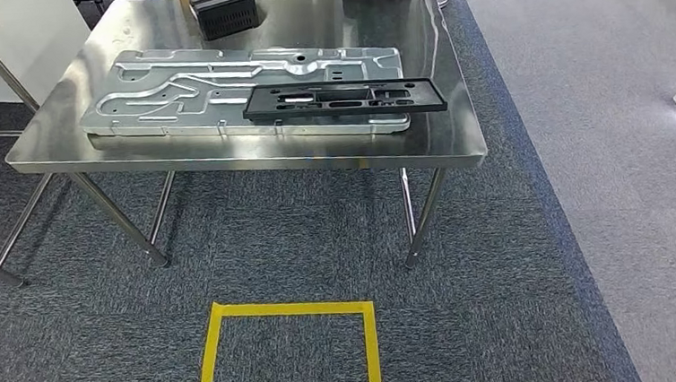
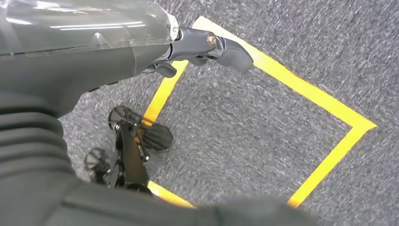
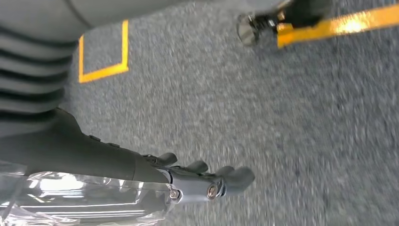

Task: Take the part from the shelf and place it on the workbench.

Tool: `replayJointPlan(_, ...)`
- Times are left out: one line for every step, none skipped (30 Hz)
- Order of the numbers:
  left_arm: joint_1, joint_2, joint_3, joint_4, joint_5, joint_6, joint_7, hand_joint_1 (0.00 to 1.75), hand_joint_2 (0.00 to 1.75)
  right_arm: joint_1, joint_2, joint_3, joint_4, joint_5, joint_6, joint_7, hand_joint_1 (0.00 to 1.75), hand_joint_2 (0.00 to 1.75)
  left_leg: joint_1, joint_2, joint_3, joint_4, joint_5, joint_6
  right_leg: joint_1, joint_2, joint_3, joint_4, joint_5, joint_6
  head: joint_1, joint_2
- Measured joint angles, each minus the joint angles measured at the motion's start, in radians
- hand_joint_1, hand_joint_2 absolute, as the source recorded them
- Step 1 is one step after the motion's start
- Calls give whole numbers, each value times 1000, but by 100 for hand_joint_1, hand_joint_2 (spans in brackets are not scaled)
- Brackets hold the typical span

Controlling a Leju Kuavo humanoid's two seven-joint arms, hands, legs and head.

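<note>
Black slotted part (image 1: 343, 99) lying on a silver panel (image 1: 175, 90) on the table (image 1: 439, 139), left hand (image 2: 202, 47) and right hand (image 3: 197, 181) hanging over carpet, fingers (image 3: 237, 178) apart, holding nothing

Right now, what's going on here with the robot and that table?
Nothing is being handled. A black plastic frame lies on a large stamped metal panel on the steel workbench. The left hand and right hand hang over the grey carpet holding nothing, near a yellow tape square on the floor.

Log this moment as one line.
black part on silver plate | workbench | left robot hand empty | right robot hand empty
</note>
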Motion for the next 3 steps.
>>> replayJointPlan(0, 0, 0, 0, 0, -1, 0, 0, 175, -3, 2, 0, 3, -1, 3, 7, 0, 175, -1, 0, 2, 0, 0, -1, 2, -1, 37, -75, 30, -7, 0, 0)
replayJointPlan(-1, 0, 0, 0, -1, -3, 0, 0, 175, -7, 3, 0, 7, -3, 5, 15, 0, 175, -3, 0, 2, 1, -1, -4, 6, -2, 65, -134, 51, -13, 0, 0)
replayJointPlan(-1, 0, 0, 0, -2, -4, 0, 0, 175, -9, 4, 0, 8, -4, 5, 19, 0, 175, -4, 0, 2, 2, -2, -6, 8, -3, 80, -166, 60, -17, 0, 0)
